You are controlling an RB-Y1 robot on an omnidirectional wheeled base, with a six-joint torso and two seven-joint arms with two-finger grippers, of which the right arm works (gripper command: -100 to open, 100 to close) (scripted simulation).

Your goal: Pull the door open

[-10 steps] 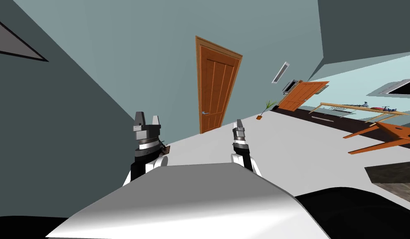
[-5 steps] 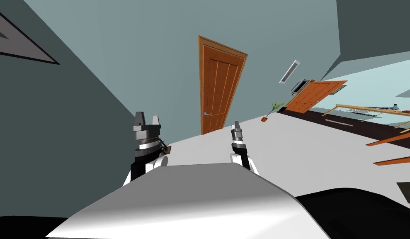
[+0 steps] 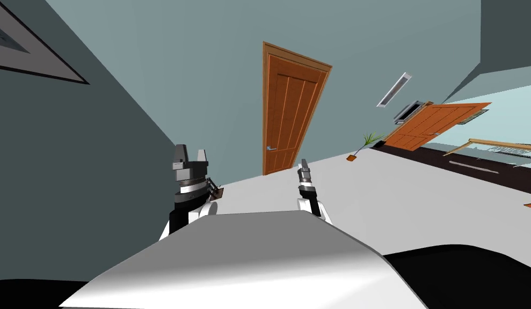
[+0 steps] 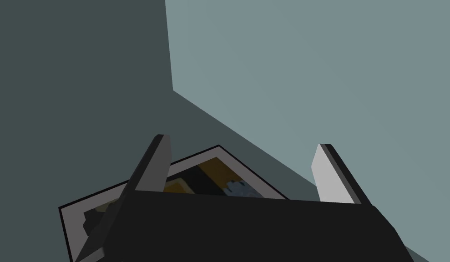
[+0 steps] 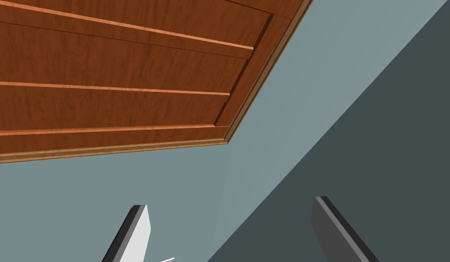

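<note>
Right gripper point(image 3: 303, 163) released, left gripper point(image 3: 190, 151) too | door point(image 3: 292, 120) well off, rigid, hinged (likely heavy, I judge) | take its lever handle point(image 3: 269, 148).

My right wrist view crops the door point(image 5: 105, 68); its handle point(image 3: 270, 148) is too small to read; my left gripper point(image 4: 242, 141) half hides a picture point(image 4: 210, 175).

Even flat light, sharp render, walls splayed by wide lens
</note>
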